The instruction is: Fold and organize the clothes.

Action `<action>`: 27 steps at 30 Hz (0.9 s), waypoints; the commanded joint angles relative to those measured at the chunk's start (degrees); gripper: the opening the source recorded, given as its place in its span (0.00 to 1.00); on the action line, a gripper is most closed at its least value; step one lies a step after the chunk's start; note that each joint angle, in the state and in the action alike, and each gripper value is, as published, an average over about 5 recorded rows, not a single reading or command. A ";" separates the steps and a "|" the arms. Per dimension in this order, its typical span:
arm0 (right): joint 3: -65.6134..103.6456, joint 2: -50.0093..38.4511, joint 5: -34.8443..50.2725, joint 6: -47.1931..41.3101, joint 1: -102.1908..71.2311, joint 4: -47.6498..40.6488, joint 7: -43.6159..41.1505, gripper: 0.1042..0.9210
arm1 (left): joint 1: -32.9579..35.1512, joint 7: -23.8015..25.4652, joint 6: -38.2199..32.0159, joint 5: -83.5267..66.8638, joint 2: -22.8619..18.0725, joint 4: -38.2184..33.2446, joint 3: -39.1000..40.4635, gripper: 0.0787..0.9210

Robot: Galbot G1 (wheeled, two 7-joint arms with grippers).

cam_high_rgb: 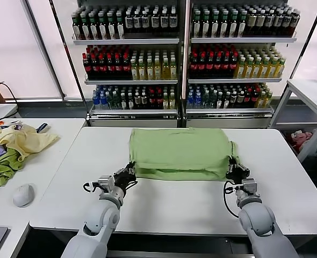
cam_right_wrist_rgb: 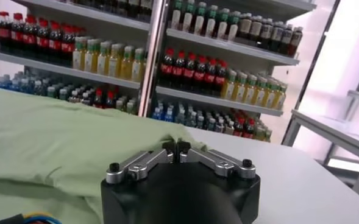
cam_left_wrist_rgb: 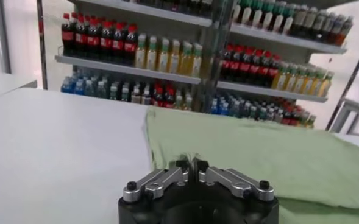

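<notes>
Nearest us, our left claw (cam_high_rgb: 130,173) and right claw (cam_high_rgb: 235,172) each pinch a near corner of the shirt (cam_high_rgb: 181,152), clenched on cloth. The shirt lies folded on the tabletop (cam_high_rgb: 164,201), shelves (cam_high_rgb: 185,59) beyond it.

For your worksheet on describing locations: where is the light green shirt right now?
In the head view, the green shirt lies folded on the white table, centred before the drink shelves, with the left end effector and right end effector at its near corners.

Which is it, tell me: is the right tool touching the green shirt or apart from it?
Touching. In the right wrist view the right tool is shut, its tips pinching the green shirt at its edge; the head view agrees.
</notes>
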 commanded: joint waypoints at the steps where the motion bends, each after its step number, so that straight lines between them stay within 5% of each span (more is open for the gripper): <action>1: -1.32 0.25 -4.06 0.50 2.33 -3.18 -0.55 0.21 | -1.57 -0.53 -0.15 4.26 -1.25 4.03 0.92 0.25; 10: 4.46 -0.91 1.13 2.46 -5.58 3.85 1.09 0.52 | 4.07 -1.31 0.26 4.57 -0.74 -2.30 -0.31 0.56; 18: 8.21 -1.97 7.32 -1.84 -7.98 5.24 2.00 0.80 | 3.72 -1.99 1.04 3.21 -1.20 -0.49 -0.60 0.83; 22: 6.44 -1.73 10.27 -6.96 -6.54 3.46 2.38 0.87 | 2.06 -2.04 1.26 4.00 -1.47 1.90 -0.04 0.88; 27: 4.78 -1.04 14.33 -10.92 -4.89 1.84 3.26 0.87 | 1.02 -2.29 1.54 4.73 -1.45 4.40 0.53 0.79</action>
